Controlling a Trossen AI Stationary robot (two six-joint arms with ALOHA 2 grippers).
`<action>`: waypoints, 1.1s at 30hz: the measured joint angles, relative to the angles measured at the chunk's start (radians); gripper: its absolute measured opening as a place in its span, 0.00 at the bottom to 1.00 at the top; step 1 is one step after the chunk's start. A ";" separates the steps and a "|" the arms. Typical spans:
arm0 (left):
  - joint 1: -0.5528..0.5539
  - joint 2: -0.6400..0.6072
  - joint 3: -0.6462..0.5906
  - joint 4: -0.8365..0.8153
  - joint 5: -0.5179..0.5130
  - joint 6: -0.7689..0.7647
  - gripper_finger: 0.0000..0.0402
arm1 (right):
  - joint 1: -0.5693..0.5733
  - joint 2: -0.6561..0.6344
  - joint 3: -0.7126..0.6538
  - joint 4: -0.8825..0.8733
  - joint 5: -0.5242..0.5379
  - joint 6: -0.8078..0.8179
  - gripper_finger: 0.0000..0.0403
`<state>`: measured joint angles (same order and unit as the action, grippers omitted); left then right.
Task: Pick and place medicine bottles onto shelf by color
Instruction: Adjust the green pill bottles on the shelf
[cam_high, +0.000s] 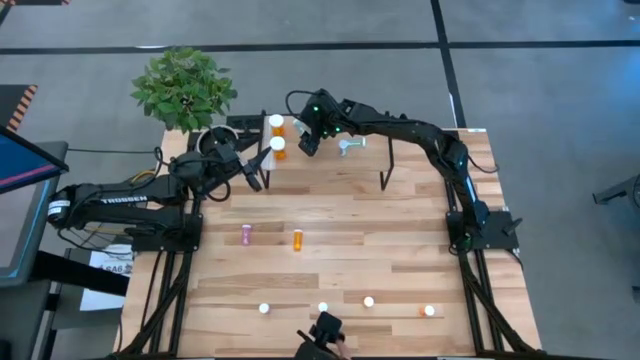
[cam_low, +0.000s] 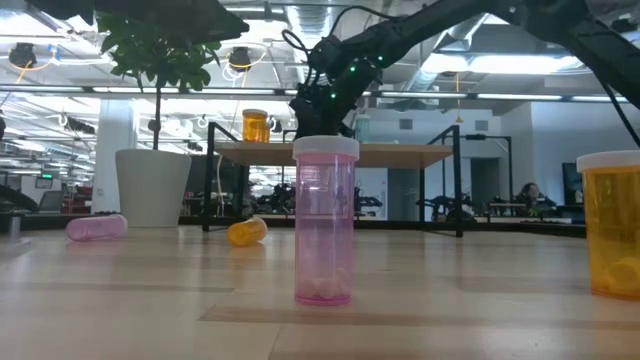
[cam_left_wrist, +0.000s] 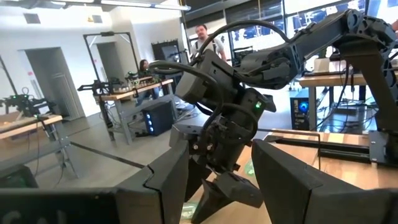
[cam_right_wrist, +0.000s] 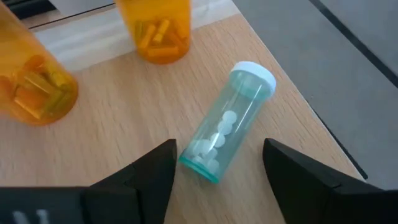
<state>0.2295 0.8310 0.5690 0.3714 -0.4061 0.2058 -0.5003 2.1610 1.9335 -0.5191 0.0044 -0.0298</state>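
Observation:
The shelf (cam_high: 330, 165) stands at the table's far middle. On its left part two orange medicine bottles (cam_high: 276, 123) (cam_high: 278, 146) stand upright. A teal bottle (cam_right_wrist: 227, 130) with a white cap lies on its side on the shelf (cam_high: 351, 145). My right gripper (cam_high: 312, 142) hovers open over the shelf. In its wrist view its fingers (cam_right_wrist: 217, 162) stand on either side of the teal bottle's bottom end, and no touch shows. My left gripper (cam_high: 260, 172) waits open by the shelf's near left corner, with nothing between its fingers (cam_left_wrist: 221, 155).
A pink bottle (cam_high: 246, 234) and an orange one (cam_high: 297, 239) lie mid-table. Several bottles stand near the front edge, among them a pink one (cam_low: 325, 220) and an orange one (cam_high: 430, 311). A potted plant (cam_high: 184, 88) stands at the far left corner.

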 joint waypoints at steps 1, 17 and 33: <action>0.000 0.000 0.000 0.000 0.000 0.000 0.42 | 0.000 0.000 0.000 0.000 0.000 -0.002 0.62; 0.000 0.000 0.000 -0.025 -0.001 -0.006 0.42 | 0.000 -0.054 -0.001 0.001 -0.001 0.002 0.28; 0.001 0.000 0.000 -0.023 0.069 -0.072 0.42 | 0.044 -0.348 -0.168 0.047 -0.124 -0.030 0.30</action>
<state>0.2302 0.8314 0.5692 0.3481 -0.3370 0.1335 -0.4560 1.8134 1.7657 -0.4723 -0.1198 -0.0595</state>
